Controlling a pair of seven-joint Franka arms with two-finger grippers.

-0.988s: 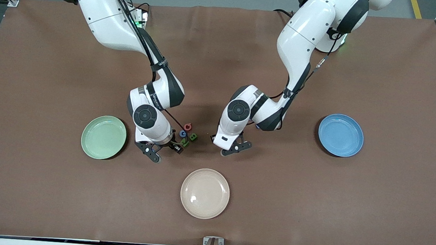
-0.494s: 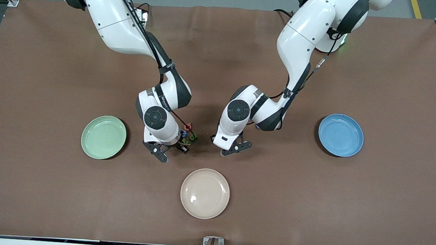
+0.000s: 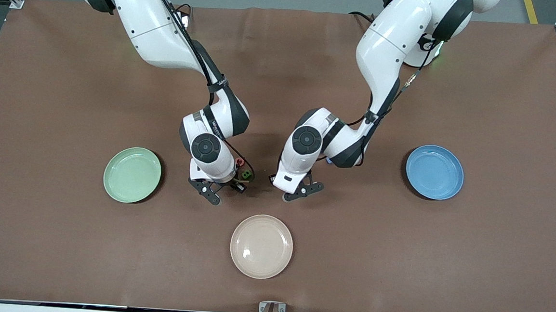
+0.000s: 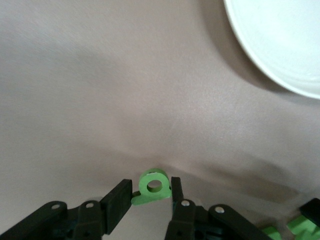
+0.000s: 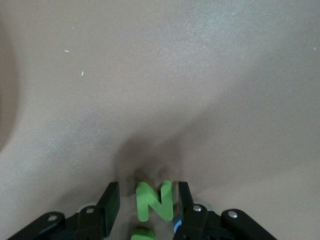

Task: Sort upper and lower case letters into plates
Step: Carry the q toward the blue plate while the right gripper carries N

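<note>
Currently you are watching both arms working low at the table's middle. Your left gripper [image 4: 147, 197] is pinching a green looped letter [image 4: 152, 186] between its fingers, just off the brown cloth, near the cream plate [image 3: 261, 246]. Your right gripper [image 5: 146, 201] is straddling a green N [image 5: 154, 201], its fingers spread a little to either side without visibly touching it. A red letter [image 3: 239, 162] and a green letter [image 3: 246, 175] are lying beside that wrist. The pale green plate [image 3: 132, 174] and sky blue plate [image 3: 434, 172] are sitting well apart, each toward one end.
</note>
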